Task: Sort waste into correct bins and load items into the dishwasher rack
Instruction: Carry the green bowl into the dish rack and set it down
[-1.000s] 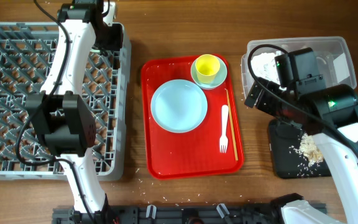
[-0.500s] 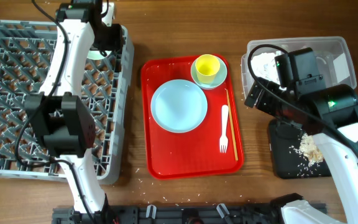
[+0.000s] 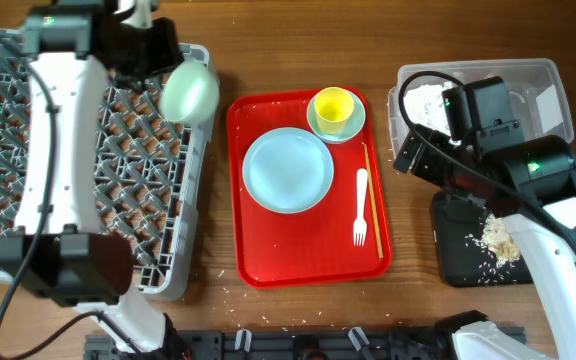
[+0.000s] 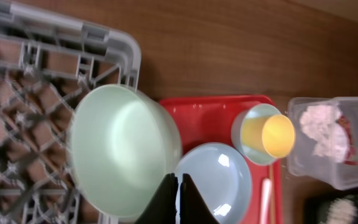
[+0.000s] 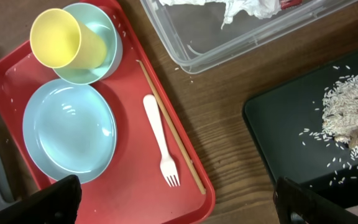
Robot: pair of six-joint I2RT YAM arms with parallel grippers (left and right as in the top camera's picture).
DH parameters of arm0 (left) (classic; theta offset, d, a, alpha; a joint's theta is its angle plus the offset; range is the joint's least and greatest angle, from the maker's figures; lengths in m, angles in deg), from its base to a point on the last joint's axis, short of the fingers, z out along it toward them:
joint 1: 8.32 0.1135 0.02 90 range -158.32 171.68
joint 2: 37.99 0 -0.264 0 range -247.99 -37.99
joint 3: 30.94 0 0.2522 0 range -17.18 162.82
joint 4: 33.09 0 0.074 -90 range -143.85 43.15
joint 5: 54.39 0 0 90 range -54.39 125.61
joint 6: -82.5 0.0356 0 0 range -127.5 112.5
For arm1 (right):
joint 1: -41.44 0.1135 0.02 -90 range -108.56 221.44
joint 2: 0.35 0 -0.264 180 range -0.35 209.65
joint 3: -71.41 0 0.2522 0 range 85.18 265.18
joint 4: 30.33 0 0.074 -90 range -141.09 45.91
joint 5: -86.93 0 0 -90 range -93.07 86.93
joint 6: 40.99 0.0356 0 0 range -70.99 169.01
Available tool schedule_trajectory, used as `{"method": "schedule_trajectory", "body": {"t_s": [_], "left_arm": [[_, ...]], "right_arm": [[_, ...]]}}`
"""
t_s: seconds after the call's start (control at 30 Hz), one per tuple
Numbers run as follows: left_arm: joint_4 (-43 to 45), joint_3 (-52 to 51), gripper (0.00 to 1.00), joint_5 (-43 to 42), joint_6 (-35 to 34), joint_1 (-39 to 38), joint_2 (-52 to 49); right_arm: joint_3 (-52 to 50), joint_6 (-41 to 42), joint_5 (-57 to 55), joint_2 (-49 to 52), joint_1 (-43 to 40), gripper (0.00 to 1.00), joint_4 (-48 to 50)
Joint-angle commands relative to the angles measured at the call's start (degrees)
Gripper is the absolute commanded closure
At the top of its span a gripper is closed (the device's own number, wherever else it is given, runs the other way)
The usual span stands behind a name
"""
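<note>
Grips a bowl by the rim in the left gripper, with the jaws pinched shut on that edge. Carries it tilted, with the hollow turned toward the wrist camera, just off the fingertips; probably does so to stand it on edge between pegs rather than lay it flat. Hangs over a corner of the rack, partly past the wall on the side of the red tray. Likely needs a shift further over the lattice before letting go.

Holds the right gripper spread wide and empty. Looks down between those jaws on the fork and stick, lying side by side. Shows the plate off one finger, with the cup farther ahead, standing in the other bowl. Off the opposite finger, shows the black tray with rice, and ahead of it the tub with the napkin.

Suggests the waste is sorted, with loading under way. Probably calls for lifting the cup out before the other bowl.
</note>
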Motion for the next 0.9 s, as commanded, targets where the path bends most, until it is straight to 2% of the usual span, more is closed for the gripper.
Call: {"method": "schedule_trajectory", "body": {"t_s": [0.0, 0.13, 0.17, 0.2, 0.23, 0.3, 0.4, 0.43, 0.5, 0.57, 0.67, 0.8, 0.87], "left_arm": [[-5.7, 0.1, 0.96, -18.7, -1.7, 11.1, 2.5], [-12.2, 0.1, 0.96, -22.8, -1.4, 24.0, 2.5], [-14.0, 0.1, 0.93, -22.8, 1.4, 25.4, 2.5], [-15.5, 0.1, 0.85, -22.8, 5.4, 25.6, 2.5], [-18.3, 0.1, 0.66, -22.7, 12.0, 25.0, 2.5], [-20.2, 0.1, 0.41, -22.1, 17.3, 21.4, 2.5], [-18.1, 0.1, 0.33, -11.8, 17.8, 12.2, 2.5], [-16.7, 0.1, 0.18, -7.1, 17.7, 8.3, 2.5], [-13.0, 0.1, 0.11, 9.2, 9.2, 1.1, 2.2], [-11.4, 0.1, 0.13, 17.7, 7.4, -4.1, 1.2], [-11.1, 0.1, 0.15, 22.5, 7.4, -7.7, -1.2], [-11.6, 0.1, 0.32, 23.0, 5.9, -9.3, -7.6], [-11.2, 0.1, 0.33, 23.7, 5.7, -9.5, -10.0]], "right_arm": [[0.8, -0.7, -0.6, 0.2, -0.1, 0.0, 0.0], [0.8, -0.6, -0.6, 0.2, -0.1, 0.0, 0.0], [0.8, -0.7, -0.6, 0.2, -0.1, 0.0, 0.0], [0.8, -0.7, -0.6, 0.2, -0.1, 0.0, 0.0], [0.8, -0.7, -0.6, 0.2, -0.1, 0.0, 0.0], [0.8, -0.7, -0.6, 0.2, -0.1, 0.0, 0.0], [0.8, -0.7, -0.6, 0.2, -0.1, 0.0, 0.0], [0.8, -0.7, -0.6, 0.2, -0.1, 0.0, 0.0], [0.8, -0.7, -0.6, 0.2, -0.1, 0.0, 0.0], [0.8, -0.6, -0.6, 0.2, -0.1, 0.0, 0.0], [0.8, -0.7, -0.6, 0.2, -0.1, 0.0, 0.0], [0.8, -0.7, -0.6, 0.2, -0.1, 0.0, 0.0], [0.8, -0.7, -0.6, 0.2, -0.1, 0.0, 0.0]]}}
